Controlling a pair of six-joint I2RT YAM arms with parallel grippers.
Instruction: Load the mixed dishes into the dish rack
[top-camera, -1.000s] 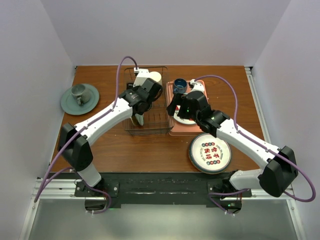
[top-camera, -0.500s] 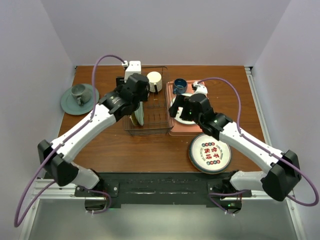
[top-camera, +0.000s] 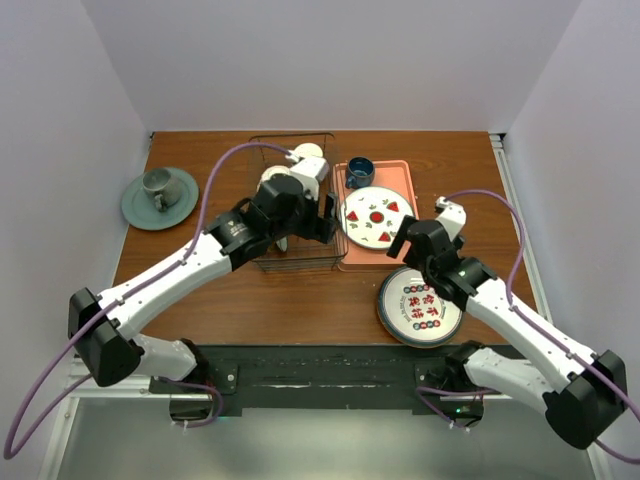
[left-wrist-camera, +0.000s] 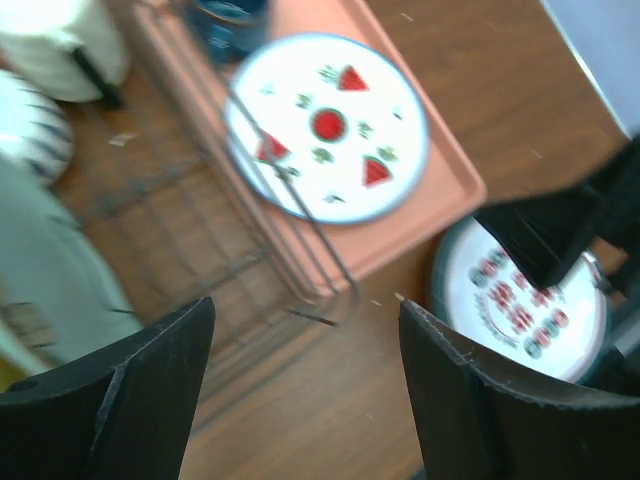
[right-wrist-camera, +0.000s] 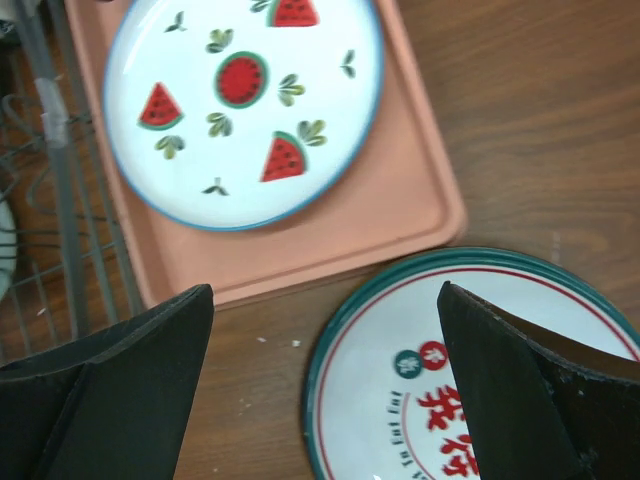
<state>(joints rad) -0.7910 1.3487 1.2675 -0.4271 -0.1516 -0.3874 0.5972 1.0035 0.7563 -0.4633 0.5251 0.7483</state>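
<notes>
Inside the dish rack (left-wrist-camera: 300, 210) sit a mug (left-wrist-camera: 55, 40) and seemingly plates (left-wrist-camera: 50, 270).

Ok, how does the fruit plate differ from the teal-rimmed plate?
The fruit plate lies on the pink tray; the teal-rimmed plate lies straight on the table. The fruit plate has a thin blue edge and red fruit slices; the teal-rimmed plate has a broad dark band and red characters. Both are round, white-centred and flat.

watermelon plate (top-camera: 377, 217) on pink tray (top-camera: 397, 175)
</notes>
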